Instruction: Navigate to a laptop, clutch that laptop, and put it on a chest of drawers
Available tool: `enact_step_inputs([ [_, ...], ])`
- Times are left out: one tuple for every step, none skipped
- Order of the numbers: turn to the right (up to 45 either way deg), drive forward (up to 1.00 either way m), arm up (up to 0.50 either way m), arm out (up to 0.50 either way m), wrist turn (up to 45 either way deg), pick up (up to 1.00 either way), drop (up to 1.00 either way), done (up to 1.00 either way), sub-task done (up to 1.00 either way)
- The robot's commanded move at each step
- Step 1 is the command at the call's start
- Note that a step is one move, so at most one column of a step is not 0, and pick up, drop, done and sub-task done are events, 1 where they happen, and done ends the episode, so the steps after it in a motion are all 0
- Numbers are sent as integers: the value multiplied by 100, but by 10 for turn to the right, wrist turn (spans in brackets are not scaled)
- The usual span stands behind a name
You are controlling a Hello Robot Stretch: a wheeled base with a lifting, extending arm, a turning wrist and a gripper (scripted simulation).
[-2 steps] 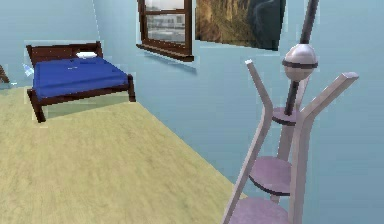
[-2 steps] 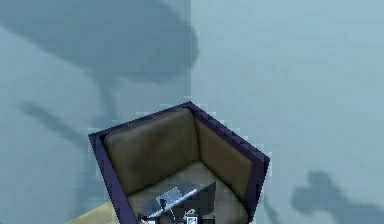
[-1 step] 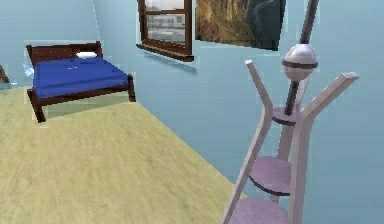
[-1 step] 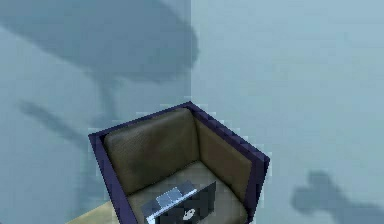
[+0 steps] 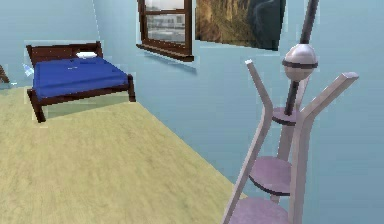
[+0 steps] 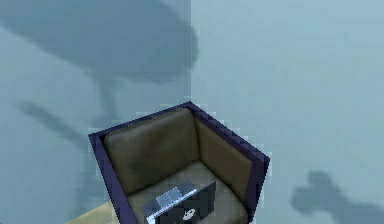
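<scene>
Ahead, I see a bed by the far wall and a coat rack close by. In the arm side view, the laptop lies on the seat of an armchair, close in on the reaching side. I cannot tell the gripper's state.

A home bedroom: bed, window, coat stand.

Armchair base beyond bottom edge
</scene>
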Motion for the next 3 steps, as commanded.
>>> enact_step_inputs([
  [0, 0, 10, 0, 0, 0, 0, 0, 0],
  [0, 0, 50, 0, 0, 0, 0, 0, 0],
  [0, 0, 16, 0, 0, 0, 0, 0, 0],
])
